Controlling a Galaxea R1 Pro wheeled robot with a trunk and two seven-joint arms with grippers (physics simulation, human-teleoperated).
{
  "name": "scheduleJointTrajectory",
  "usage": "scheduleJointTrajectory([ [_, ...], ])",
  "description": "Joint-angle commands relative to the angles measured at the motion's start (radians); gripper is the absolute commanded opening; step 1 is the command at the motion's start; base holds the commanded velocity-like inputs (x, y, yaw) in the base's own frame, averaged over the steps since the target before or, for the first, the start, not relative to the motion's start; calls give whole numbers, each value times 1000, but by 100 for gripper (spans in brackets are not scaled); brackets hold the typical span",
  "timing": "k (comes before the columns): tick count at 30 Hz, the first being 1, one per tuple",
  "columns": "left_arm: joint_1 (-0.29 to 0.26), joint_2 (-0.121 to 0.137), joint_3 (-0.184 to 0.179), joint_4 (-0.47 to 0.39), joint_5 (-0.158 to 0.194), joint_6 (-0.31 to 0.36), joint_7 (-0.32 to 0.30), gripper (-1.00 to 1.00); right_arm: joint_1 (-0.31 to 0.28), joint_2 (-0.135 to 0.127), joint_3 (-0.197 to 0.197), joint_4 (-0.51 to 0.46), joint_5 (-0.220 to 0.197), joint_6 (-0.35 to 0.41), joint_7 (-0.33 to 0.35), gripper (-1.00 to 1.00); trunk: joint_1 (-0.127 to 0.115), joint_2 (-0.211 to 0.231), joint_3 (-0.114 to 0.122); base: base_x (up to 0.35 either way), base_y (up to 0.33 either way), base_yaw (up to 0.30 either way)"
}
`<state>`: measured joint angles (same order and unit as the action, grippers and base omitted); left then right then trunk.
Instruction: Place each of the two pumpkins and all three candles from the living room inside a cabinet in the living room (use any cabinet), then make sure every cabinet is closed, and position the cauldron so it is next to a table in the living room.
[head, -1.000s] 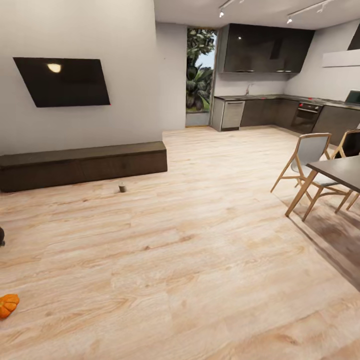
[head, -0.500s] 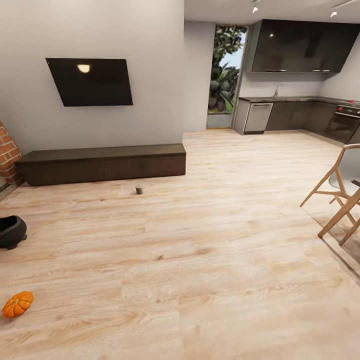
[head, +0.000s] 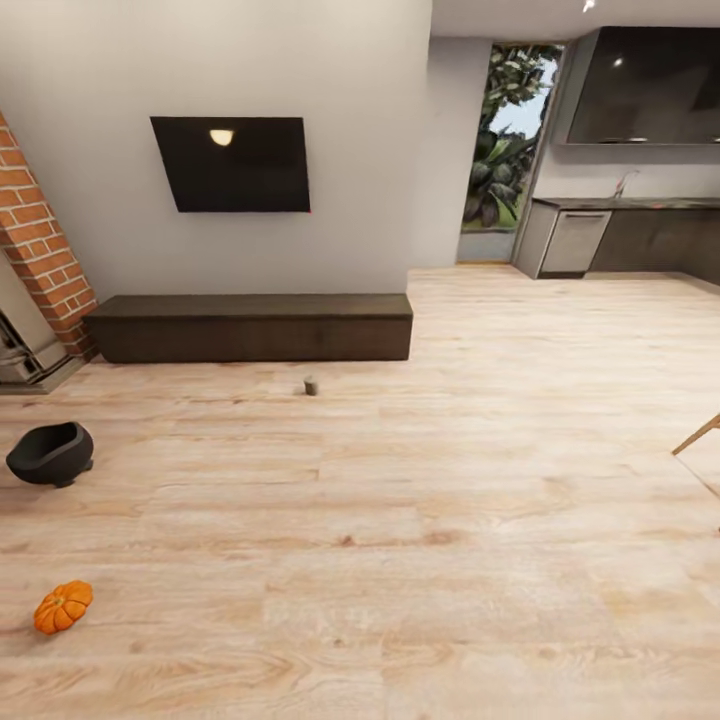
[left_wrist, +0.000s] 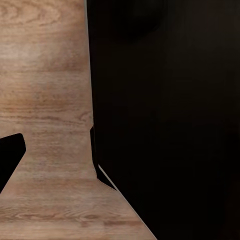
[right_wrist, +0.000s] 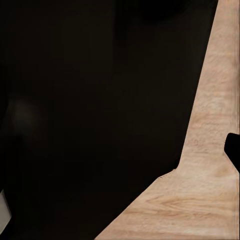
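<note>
Nearest, low at the left of the head view, one pumpkin (head: 63, 606) lies on the wood floor (head: 420, 560); it looks light, hard and ribbed but prob. rolls, so I'd take it across the widest part of the body w/ the stem left free. Further on sits the black cauldron (head: 50, 453) (likely heavy, rim is the best hold), then a stubby candle (head: 311, 385) just in front of the cabinet (head: 250, 327), drawers all closed. Neither tool's state can be told; wrist views give dark robot body and floor.
</note>
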<state>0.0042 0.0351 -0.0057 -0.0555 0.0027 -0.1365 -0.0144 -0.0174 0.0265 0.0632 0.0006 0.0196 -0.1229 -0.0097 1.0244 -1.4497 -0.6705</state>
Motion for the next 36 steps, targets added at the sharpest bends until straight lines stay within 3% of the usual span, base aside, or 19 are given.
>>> scheduleJointTrajectory([
  [1,0,0,0,-1,0,-2,-2,100,-1,0,6,1,2,-3,-1,100,1,0,-1,338,0,227],
  [36,0,0,0,14,-3,-2,-1,100,-1,1,6,1,2,-3,0,100,1,0,-1,338,0,11],
])
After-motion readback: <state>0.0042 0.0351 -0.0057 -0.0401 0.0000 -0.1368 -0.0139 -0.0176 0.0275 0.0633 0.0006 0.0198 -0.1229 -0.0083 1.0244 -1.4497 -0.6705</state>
